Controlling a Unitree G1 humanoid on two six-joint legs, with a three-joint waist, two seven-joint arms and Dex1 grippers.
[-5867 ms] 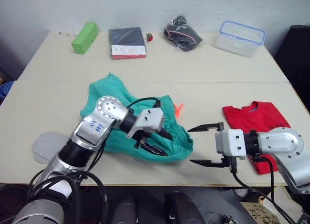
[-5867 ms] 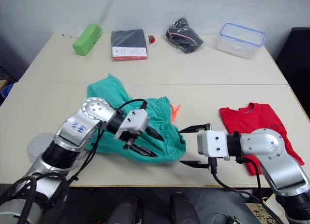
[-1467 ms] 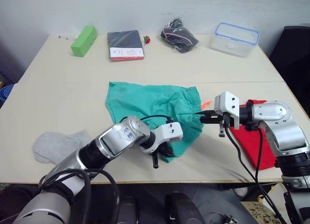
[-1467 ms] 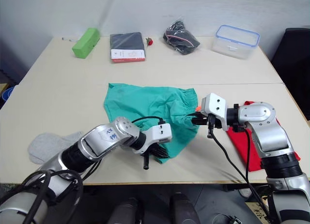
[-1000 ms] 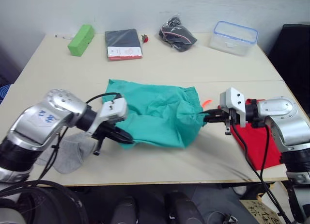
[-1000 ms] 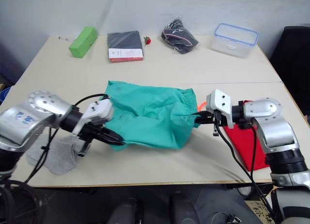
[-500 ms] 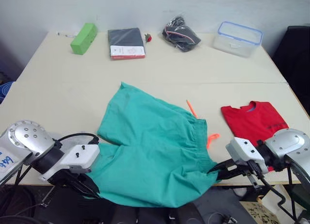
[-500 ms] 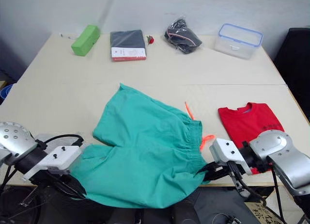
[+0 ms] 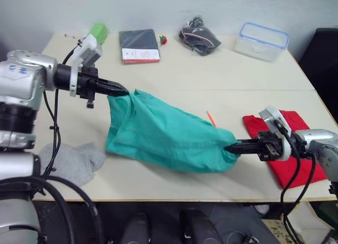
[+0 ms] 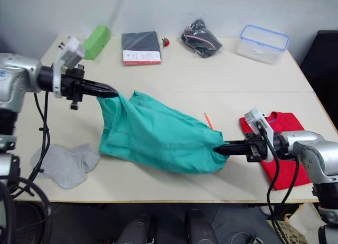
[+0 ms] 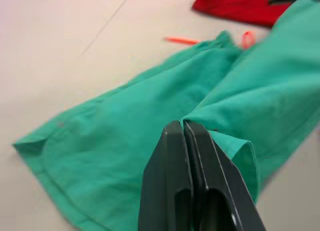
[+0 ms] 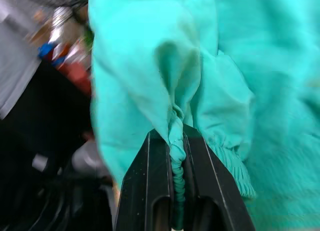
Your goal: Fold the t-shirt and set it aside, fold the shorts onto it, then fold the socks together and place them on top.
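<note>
The teal shorts [image 9: 163, 138] hang stretched across mid-frame above the table [image 9: 222, 69], the left gripper [image 9: 120, 89] clamped on one end at upper left, the right gripper [image 9: 232, 147] clamped on the waistband at lower right. The folded t-shirt [image 9: 288, 149] lies at right, the socks [image 9: 71, 162] at lower left. Pulling further apart could tear the thin pinch of fabric from either pair of jaws.

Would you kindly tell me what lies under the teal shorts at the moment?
Bare table shows around the shorts, held between the left pincer and right pincer. Their orange drawstring pokes out behind. Anything beneath the cloth is covered.
</note>
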